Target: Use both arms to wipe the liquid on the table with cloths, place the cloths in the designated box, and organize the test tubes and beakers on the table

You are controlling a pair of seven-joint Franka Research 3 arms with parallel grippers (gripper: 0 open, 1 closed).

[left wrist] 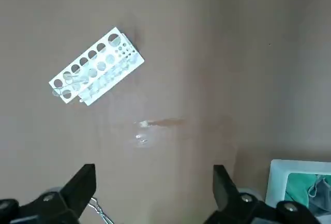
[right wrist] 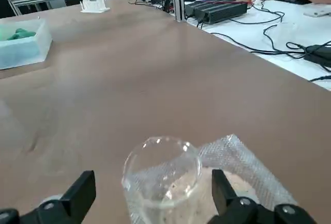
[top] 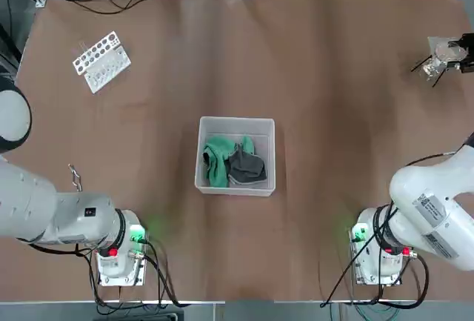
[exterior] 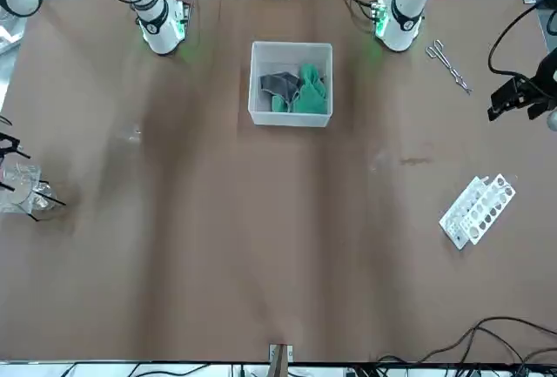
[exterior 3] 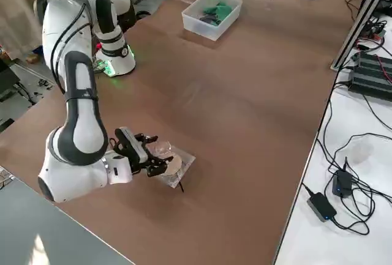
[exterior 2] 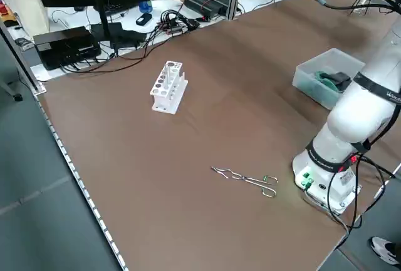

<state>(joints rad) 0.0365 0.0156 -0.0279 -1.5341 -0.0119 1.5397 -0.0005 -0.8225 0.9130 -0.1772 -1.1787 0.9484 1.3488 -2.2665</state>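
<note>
Right gripper point(right wrist: 150, 203): jaws spread wide around a clear beaker point(right wrist: 161, 175) on a wire gauze on a tripod, far right table point(top: 333, 76) edge; nothing clamped.
Left gripper point(left wrist: 155, 193): open, empty, parked near-left.
Cloths: green cloth point(top: 216, 159), dark cloth point(top: 246, 167) inside centre box point(top: 235, 122).
Rack point(top: 101, 61): far left.

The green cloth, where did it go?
The green cloth lies inside the clear box in the middle of the table, right beside the dark cloth, between the two arm bases.
</note>
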